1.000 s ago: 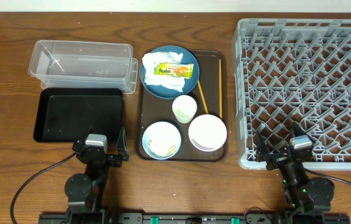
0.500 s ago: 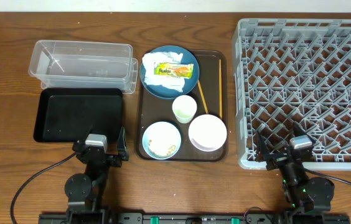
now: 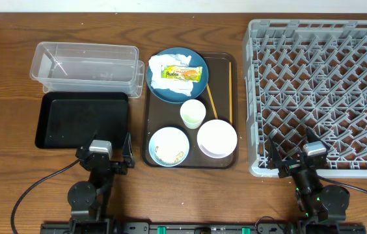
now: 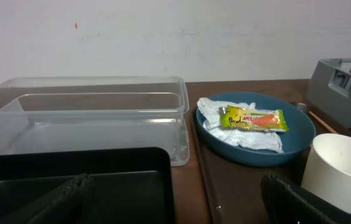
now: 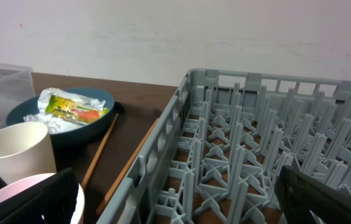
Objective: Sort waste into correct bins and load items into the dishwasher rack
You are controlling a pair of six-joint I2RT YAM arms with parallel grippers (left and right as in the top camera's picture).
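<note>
A dark blue plate (image 3: 172, 91) on the brown tray holds crumpled white tissue (image 3: 165, 65) and a printed snack wrapper (image 3: 183, 73); they also show in the left wrist view (image 4: 250, 118). A pale cup (image 3: 192, 114), a white bowl (image 3: 217, 138), a light blue bowl (image 3: 169, 146) with rice scraps, and chopsticks (image 3: 211, 99) sit there too. The clear tub (image 3: 86, 67) and black tray (image 3: 82, 119) lie left. The grey rack (image 3: 320, 91) stands right. My left gripper (image 3: 105, 160) and right gripper (image 3: 297, 161) are open, empty, at the near edge.
The brown serving tray (image 3: 231, 78) lies mid-table between the bins and the rack. My right gripper's fingers straddle the rack's near left corner (image 5: 163, 162). Wood table surface runs along the front edge beside both arm bases.
</note>
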